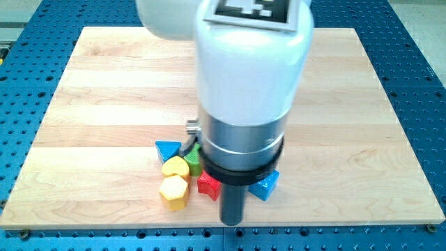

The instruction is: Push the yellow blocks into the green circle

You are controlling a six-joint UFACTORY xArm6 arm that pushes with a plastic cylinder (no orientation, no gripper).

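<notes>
1. The yellow heart-shaped block (pixel 175 166) is lying near the bottom edge of the wooden board (pixel 104 84), left of centre, and the yellow hexagonal block (pixel 173 192) is sitting just below it, the two touching or nearly so.
2. My tip (pixel 231 222) is resting at the board's bottom edge, to the view's right of both yellow blocks and a little lower than the hexagonal one; the red block lies between them and it.
3. The rod carries no jaws, so there is nothing spread or pinched: it is holding nothing, and I cannot tell whether it is touching any block.
4. A green block (pixel 194 160) is pressing against the heart's right side, partly hidden by the arm's white and silver body (pixel 244 90).
5. A blue triangular block (pixel 167 150) is lying just above the heart's left.
6. A red block (pixel 208 185) is sitting just beside the rod's left, and a second blue block (pixel 265 185) is peeking out on its right.
</notes>
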